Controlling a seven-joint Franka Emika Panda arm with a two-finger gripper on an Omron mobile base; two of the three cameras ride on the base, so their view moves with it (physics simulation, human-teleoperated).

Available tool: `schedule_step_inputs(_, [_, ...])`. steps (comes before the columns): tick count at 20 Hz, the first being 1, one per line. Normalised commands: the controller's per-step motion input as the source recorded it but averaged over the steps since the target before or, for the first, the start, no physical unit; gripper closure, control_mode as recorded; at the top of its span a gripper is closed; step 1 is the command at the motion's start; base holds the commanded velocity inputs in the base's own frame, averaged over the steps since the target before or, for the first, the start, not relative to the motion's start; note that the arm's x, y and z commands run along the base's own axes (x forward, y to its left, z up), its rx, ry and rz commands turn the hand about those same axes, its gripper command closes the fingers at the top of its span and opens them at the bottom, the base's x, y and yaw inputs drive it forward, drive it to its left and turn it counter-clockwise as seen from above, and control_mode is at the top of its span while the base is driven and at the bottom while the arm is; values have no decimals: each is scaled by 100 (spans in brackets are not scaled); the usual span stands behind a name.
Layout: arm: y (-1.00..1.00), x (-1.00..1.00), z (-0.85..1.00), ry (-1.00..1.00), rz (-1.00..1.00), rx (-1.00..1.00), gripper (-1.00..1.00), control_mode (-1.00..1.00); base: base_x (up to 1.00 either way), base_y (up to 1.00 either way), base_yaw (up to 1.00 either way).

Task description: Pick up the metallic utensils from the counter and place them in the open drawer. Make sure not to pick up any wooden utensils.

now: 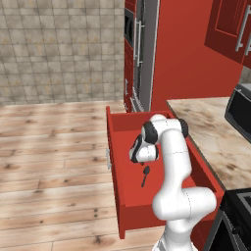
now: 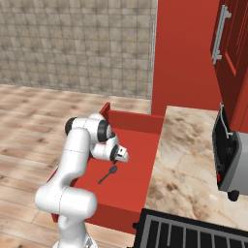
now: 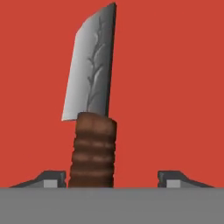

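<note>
The step in hand is judged to be the release of the short grey-bladed knife with a dark ribbed handle (image 3: pixel 90 118) into the deep red box drawer (image 1: pixel 113 162). The white arm's two-finger gripper (image 3: pixel 113 178) is seen with its tips spread wide, clear of the handle on both sides, so nothing is clamped. A straight lift away is advised, so the handle is not snagged. Inside the drawer, a slim dark metal spoon (image 1: pixel 145 175) lies on the red floor, near the hand.
</note>
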Motion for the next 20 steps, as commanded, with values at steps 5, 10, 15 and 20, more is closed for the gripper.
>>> schedule_step_inputs(5, [2, -14, 43, 0, 0, 0, -100, -100, 0, 0, 0])
schedule_step_inputs(10, [0, -47, 88, 0, 0, 0, -100, -100, 0, 0, 0])
schedule_step_inputs(15, [0, -88, 70, 0, 0, 0, -100, -100, 0, 0, 0])
schedule_step_inputs(20, [0, -99, 74, 0, 0, 0, -100, -100, 0, 0, 0])
